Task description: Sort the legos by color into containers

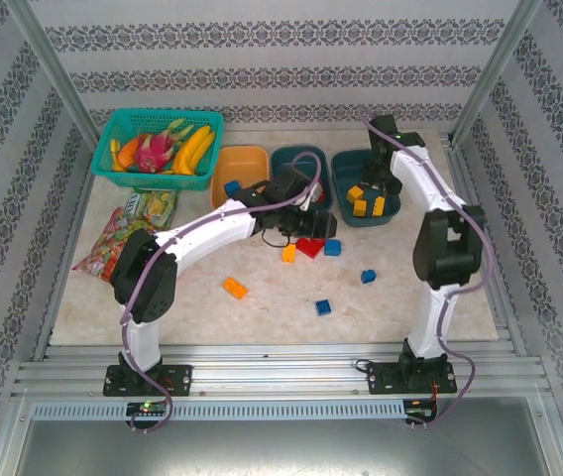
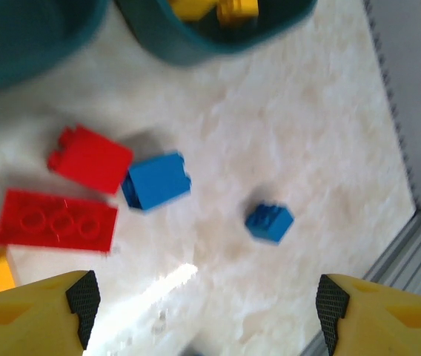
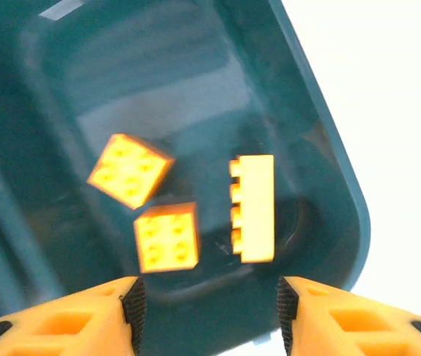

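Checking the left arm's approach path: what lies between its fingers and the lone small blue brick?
Bare tabletop, per the left wrist view, between the fingers and small blue brick.

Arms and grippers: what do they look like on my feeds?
The left arm and right arm have white links, bulky black joint housings and a thin purplish cable looped alongside. The left gripper and right gripper have yellow-orange fingers with black textured pads.
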Tool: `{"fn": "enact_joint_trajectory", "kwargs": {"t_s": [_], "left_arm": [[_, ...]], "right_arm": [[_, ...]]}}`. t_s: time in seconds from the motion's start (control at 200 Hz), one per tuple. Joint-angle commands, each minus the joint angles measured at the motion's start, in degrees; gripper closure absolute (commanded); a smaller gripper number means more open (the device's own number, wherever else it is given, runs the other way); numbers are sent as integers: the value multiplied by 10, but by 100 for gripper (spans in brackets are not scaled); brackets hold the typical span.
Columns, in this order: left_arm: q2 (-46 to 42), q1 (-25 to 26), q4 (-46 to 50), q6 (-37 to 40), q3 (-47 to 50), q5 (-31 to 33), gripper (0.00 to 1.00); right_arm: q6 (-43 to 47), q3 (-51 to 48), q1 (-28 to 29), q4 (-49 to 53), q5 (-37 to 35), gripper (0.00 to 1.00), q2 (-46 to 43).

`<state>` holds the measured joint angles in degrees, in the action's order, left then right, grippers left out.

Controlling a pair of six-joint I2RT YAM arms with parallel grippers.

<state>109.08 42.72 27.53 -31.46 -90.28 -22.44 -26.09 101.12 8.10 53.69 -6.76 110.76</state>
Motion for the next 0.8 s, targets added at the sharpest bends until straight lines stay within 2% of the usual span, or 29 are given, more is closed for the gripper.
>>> {"fn": "enact_joint_trajectory", "kwargs": {"t_s": [0.0, 0.155, 0.29, 0.47, 0.644, 0.794], "left_arm": [[-36, 38, 74, 85, 24, 15, 21], [-35, 88, 118, 119, 49, 44, 22], [-18, 132, 140, 107, 56, 66, 22], [21, 177, 157, 93, 37, 95, 22], [66, 204, 180, 117, 6, 133, 22], [96, 204, 187, 129, -15, 168, 21]], "right_arm": [[-5, -53, 25, 19, 31, 47, -113], [-35, -190, 54, 35, 73, 38, -276], [-67, -299, 69, 53, 129, 32, -429], [-124, -391, 91, 99, 175, 27, -605], [-166, -423, 97, 149, 199, 29, -687], [-177, -427, 97, 173, 216, 29, -703]]}}
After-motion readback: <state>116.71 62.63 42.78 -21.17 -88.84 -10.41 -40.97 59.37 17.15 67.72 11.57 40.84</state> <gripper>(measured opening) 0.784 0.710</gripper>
